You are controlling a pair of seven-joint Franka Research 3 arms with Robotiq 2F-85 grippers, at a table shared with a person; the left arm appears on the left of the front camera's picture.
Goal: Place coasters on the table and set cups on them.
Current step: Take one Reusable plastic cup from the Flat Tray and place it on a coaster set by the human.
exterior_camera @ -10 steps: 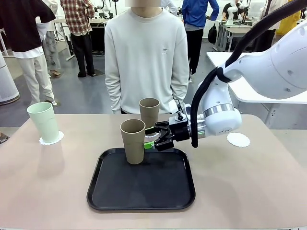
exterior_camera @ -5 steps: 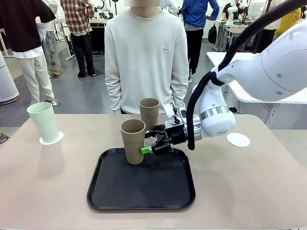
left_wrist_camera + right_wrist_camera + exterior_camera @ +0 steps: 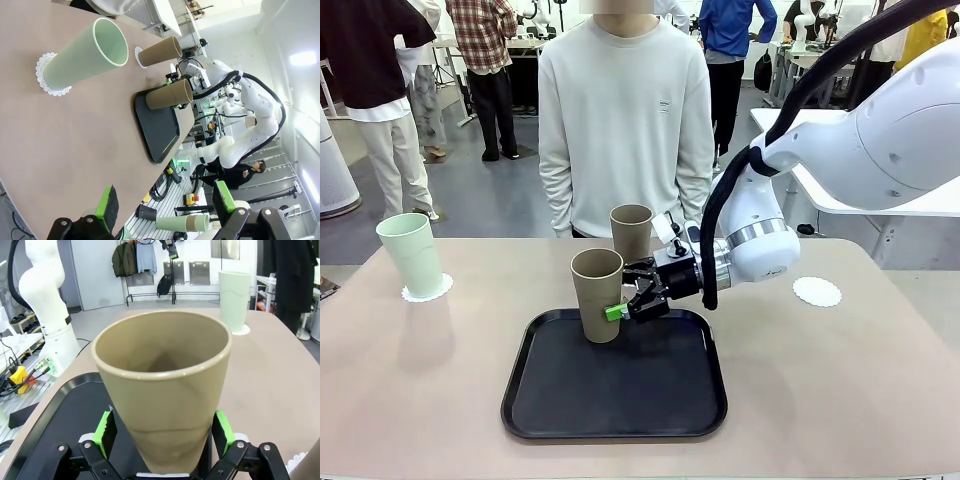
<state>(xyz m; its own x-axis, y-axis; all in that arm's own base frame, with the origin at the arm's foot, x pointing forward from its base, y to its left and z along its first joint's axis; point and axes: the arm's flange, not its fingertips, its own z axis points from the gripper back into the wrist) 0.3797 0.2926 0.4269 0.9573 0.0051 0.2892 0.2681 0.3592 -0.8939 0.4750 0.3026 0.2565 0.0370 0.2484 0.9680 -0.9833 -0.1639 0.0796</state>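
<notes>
A tan cup (image 3: 597, 295) stands upright at the far edge of the black tray (image 3: 620, 405). My right gripper (image 3: 623, 303) is open, with its green pads on either side of the cup's lower half (image 3: 162, 390). A second tan cup (image 3: 631, 232) stands behind the tray on the table (image 3: 840, 380), on a coaster (image 3: 137, 52). The mint green cup (image 3: 410, 255) sits on a coaster (image 3: 427, 289) at the far left. A bare coaster (image 3: 817, 292) lies at the right. My left gripper (image 3: 166, 200) is open and holds nothing, well back from the cups.
A person in a pale sweatshirt (image 3: 625, 120) stands at the table's far edge, just behind the second tan cup. The rest of the tray's floor is bare. A white table (image 3: 840, 190) stands behind at the right.
My right gripper has moved left across the tray's far edge, and its fingers now straddle the tan cup on the tray. The cups and coasters have not moved.
</notes>
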